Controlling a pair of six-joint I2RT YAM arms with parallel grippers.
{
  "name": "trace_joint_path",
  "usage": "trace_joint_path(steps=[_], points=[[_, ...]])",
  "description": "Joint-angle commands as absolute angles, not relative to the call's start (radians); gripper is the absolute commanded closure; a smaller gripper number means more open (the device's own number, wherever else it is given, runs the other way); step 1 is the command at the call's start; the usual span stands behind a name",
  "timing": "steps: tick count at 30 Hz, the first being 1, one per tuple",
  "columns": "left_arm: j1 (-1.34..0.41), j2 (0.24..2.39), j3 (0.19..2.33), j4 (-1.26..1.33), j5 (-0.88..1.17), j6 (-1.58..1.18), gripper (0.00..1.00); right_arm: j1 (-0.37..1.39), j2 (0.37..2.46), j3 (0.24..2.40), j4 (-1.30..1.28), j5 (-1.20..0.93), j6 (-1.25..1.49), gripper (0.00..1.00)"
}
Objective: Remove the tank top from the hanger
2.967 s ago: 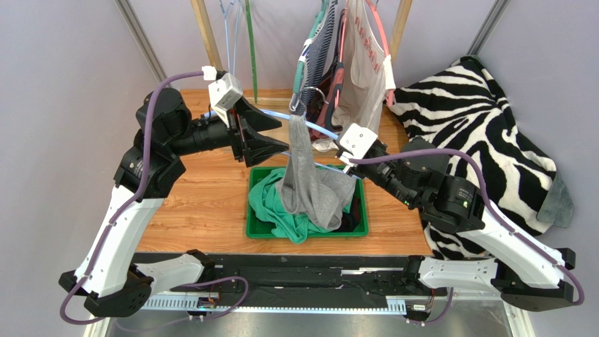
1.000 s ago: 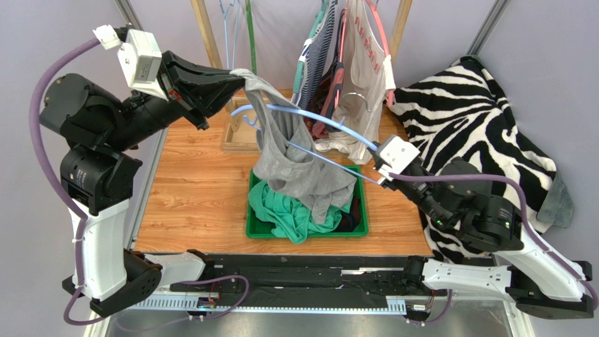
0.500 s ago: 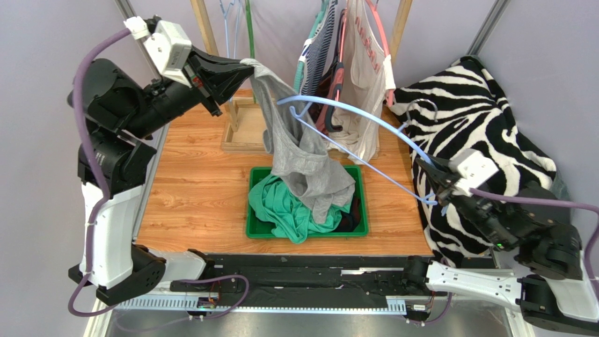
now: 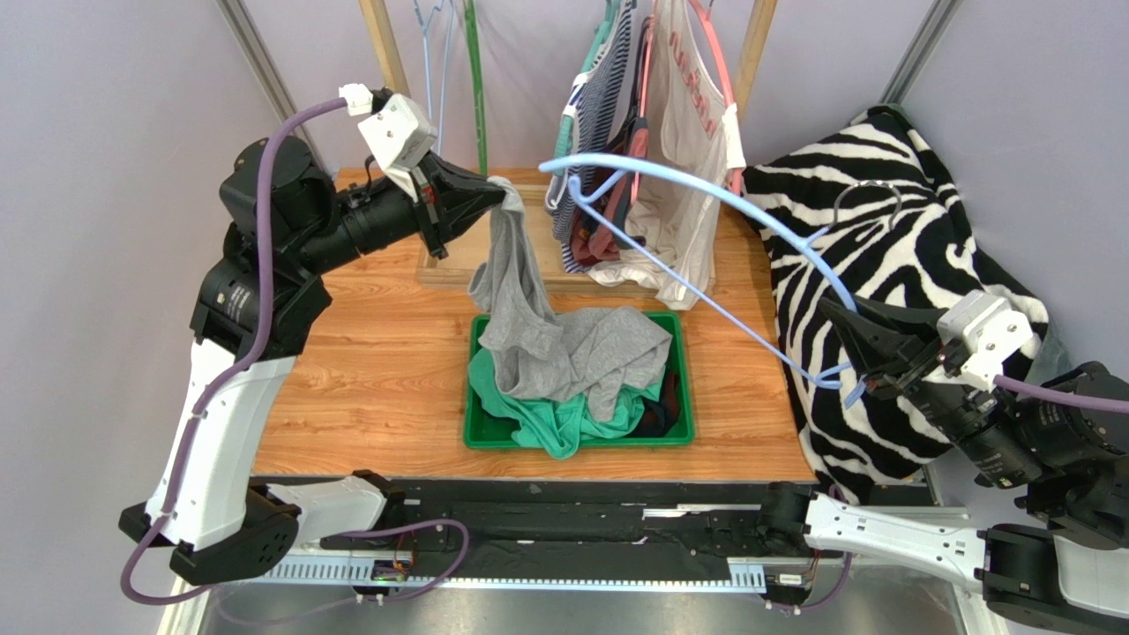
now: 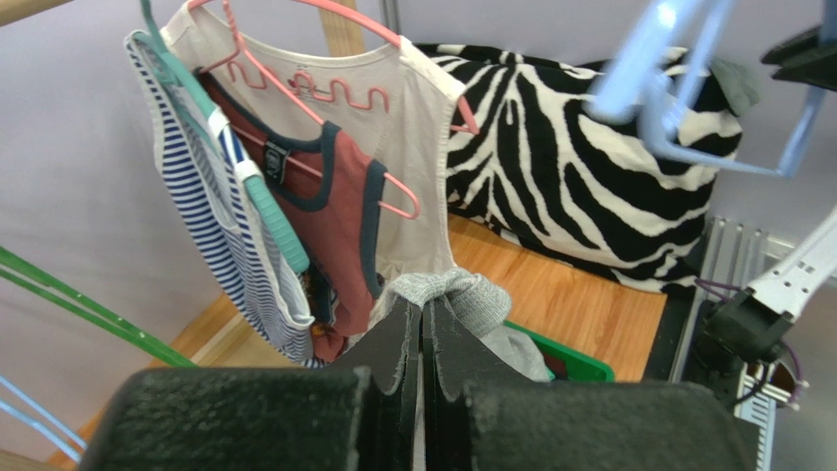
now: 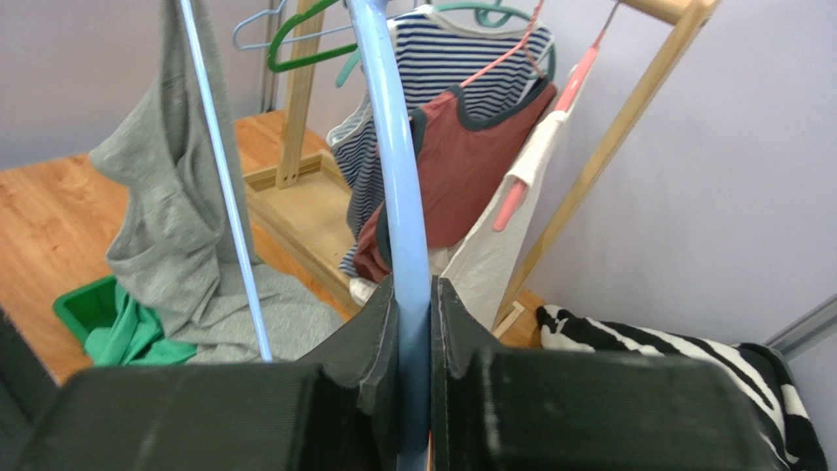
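Observation:
The grey tank top (image 4: 530, 338) hangs from my left gripper (image 4: 493, 193), which is shut on a bunched strap (image 5: 462, 290) above the table's middle. Its lower part lies heaped in the green bin (image 4: 479, 431). The light blue hanger (image 4: 689, 185) is apart from the tank top, held out to the right. My right gripper (image 4: 848, 380) is shut on the hanger's end, with the blue bar (image 6: 401, 196) clamped between both fingers. In the right wrist view the grey tank top (image 6: 167, 226) shows to the left of the hanger's thin rod (image 6: 224, 196).
A wooden rack at the back carries several garments on hangers: striped (image 4: 590, 93), red (image 5: 334, 206) and cream (image 4: 683, 119). A zebra-print cloth (image 4: 901, 238) covers the right side. A green garment (image 4: 530, 404) lies in the bin. Empty hangers (image 4: 444, 40) hang at the back left.
My right gripper has drawn the blue hanger further right and up, free of the tank top. My left gripper has come down with the strap, and the tank top has sunk lower into the bin.

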State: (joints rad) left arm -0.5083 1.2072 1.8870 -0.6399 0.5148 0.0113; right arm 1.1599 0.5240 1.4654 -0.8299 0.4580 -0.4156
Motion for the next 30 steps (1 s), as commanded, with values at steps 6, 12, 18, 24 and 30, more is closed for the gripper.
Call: trace_joint_path(steps=[6, 12, 18, 24, 30], points=[[-0.601, 1.201, 1.999, -0.68, 0.578, 0.133, 1.0, 1.16, 0.641, 1.46, -0.672, 0.615, -0.505, 1.0], [-0.65, 1.232, 1.956, -0.687, 0.543, 0.172, 1.0, 1.16, 0.689, 1.454, -0.578, 0.692, -0.537, 1.0], [-0.664, 1.246, 1.824, -0.664, 0.48, 0.198, 1.0, 1.16, 0.687, 1.414, -0.549, 0.709, -0.503, 1.0], [-0.678, 1.255, 1.695, -0.667, 0.46, 0.25, 1.0, 1.16, 0.65, 1.318, -0.52, 0.781, -0.525, 1.0], [-0.695, 1.275, 1.588, -0.684, 0.426, 0.291, 1.0, 1.16, 0.586, 1.255, -0.509, 0.815, -0.506, 1.0]])
